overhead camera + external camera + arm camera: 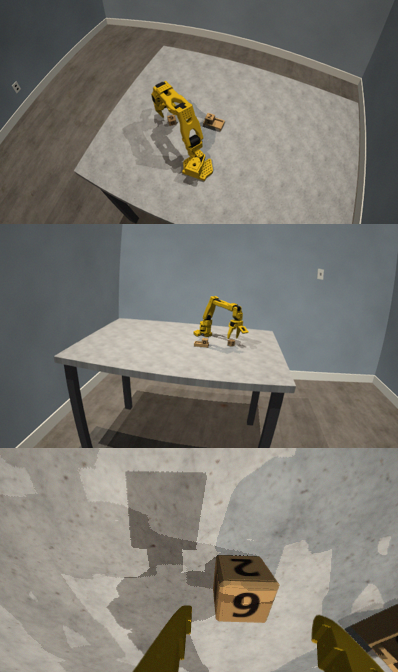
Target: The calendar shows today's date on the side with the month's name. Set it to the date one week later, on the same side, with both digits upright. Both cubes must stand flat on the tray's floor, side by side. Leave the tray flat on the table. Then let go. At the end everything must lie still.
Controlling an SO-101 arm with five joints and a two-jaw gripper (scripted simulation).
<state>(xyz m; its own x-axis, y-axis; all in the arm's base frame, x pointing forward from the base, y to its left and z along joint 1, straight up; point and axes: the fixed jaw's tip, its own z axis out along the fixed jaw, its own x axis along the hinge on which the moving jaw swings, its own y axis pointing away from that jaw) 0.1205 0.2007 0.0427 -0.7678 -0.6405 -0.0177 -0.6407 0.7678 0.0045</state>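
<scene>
A loose wooden date cube (171,119) (231,342) (245,590) stands on the table outside the tray. In the wrist view it shows a 9 on the side facing me and a 2 on top. The wooden tray (219,125) (198,345) lies flat to one side, and a second cube (210,117) (204,341) with a 2 on top stands at one end of it. A corner of the tray (380,635) shows in the wrist view. My gripper (160,112) (234,335) (253,618) is open and empty. It hangs just above the loose cube, and the cube is not between the fingers.
The grey table (249,93) (140,348) carries only the arm, the tray and the cubes. The arm's base (198,168) stands near the front edge, close to the tray.
</scene>
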